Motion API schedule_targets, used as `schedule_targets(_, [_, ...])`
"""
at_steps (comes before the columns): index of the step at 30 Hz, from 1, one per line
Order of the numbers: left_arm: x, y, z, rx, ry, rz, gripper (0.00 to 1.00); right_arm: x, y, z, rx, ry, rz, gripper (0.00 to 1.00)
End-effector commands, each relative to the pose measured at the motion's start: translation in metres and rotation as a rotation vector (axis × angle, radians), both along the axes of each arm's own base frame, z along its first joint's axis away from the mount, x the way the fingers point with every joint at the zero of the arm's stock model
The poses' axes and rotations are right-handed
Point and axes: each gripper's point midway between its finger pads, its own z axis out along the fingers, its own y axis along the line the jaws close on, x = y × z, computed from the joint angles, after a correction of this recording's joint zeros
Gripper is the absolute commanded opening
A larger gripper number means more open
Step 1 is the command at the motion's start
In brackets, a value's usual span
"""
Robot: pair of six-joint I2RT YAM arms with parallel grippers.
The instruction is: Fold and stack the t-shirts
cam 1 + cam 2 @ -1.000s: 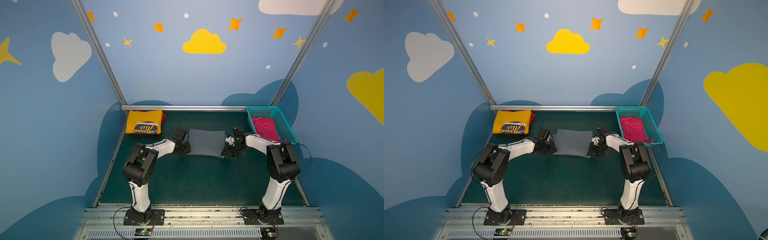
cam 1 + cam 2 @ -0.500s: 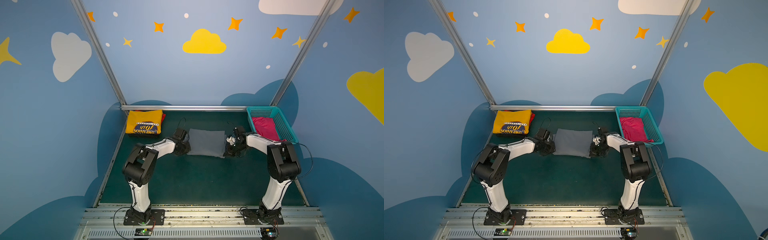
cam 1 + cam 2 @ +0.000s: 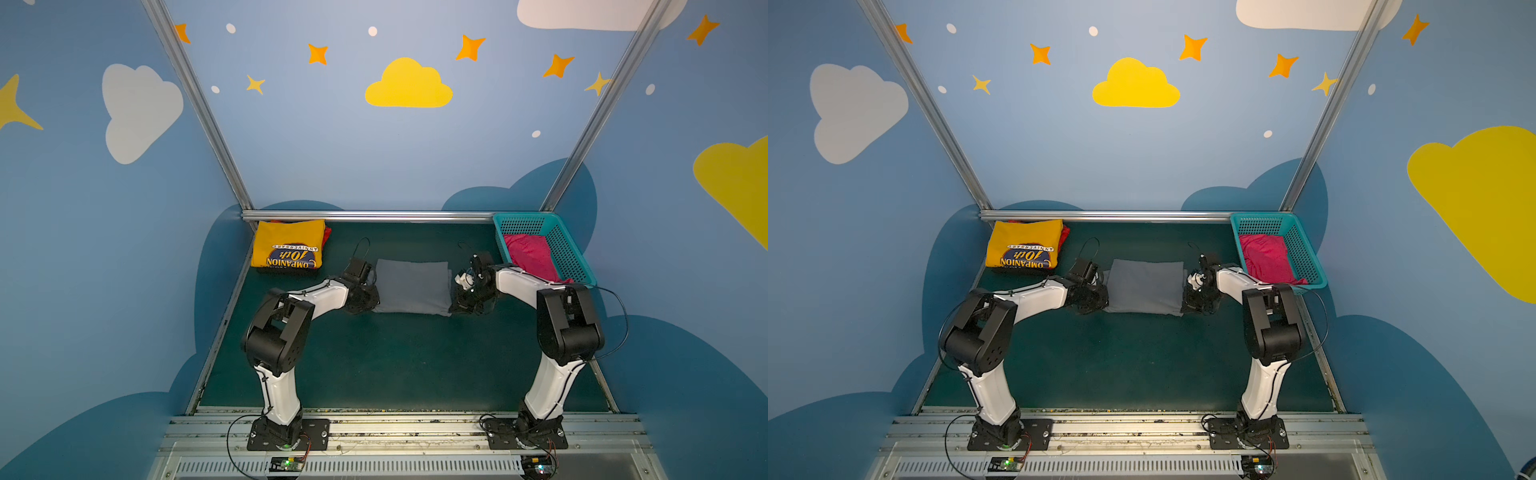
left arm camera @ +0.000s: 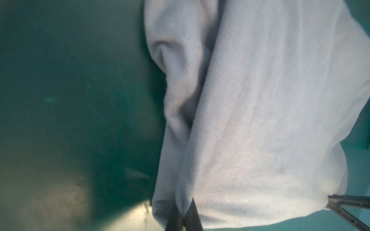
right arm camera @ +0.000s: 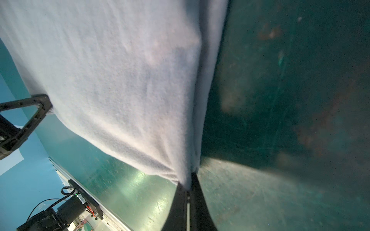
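The slate-grey t-shirt (image 3: 411, 286) (image 3: 1144, 286) lies folded as a rectangle mid-table. My left gripper (image 3: 371, 306) (image 4: 185, 208) is shut on its near left corner, with cloth pinched between the fingertips. On the near right corner my right gripper (image 3: 454, 307) (image 5: 187, 184) is shut the same way. Grey cloth (image 4: 260, 120) (image 5: 120, 80) fills both wrist views. The folded yellow t-shirt (image 3: 289, 249) (image 3: 1025, 247) with navy print sits at the back left. A magenta-pink t-shirt (image 3: 532, 257) (image 3: 1268, 257) lies crumpled in the basket.
The teal basket (image 3: 523, 217) (image 3: 1262, 217) stands at the back right corner, close behind my right arm. A bit of red cloth (image 3: 327, 235) pokes out under the yellow tee. A metal rail (image 3: 374, 216) bounds the back of the dark green table.
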Motion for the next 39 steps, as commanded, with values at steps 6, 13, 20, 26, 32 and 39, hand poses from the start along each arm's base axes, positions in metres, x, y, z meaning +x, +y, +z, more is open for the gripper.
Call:
schedule_targets(6, [-0.006,0.009,0.041,0.036,-0.041,-0.014,0.65,0.001,-0.008,0.039,-0.020,-0.067,0.015,0.58])
schedule_targets(13, [0.019,0.014,0.050,0.045,-0.058,-0.023,0.85,0.025,-0.002,0.040,0.023,-0.079,0.007,0.66])
schedule_targets(20, [0.053,0.013,0.022,-0.047,-0.020,0.001,0.88,0.051,0.007,0.022,0.078,-0.049,-0.025,0.66])
schedule_targets(26, [0.072,-0.003,0.008,-0.168,-0.026,0.028,0.91,0.062,0.010,0.004,0.093,-0.020,-0.062,0.66])
schedule_targets(32, [0.073,-0.015,-0.015,-0.232,0.029,0.041,0.90,0.063,0.016,-0.011,0.127,0.025,-0.094,0.66])
schedule_targets(39, [0.057,-0.034,-0.042,-0.218,0.110,0.020,0.88,0.063,0.025,-0.021,0.175,0.054,-0.126,0.64])
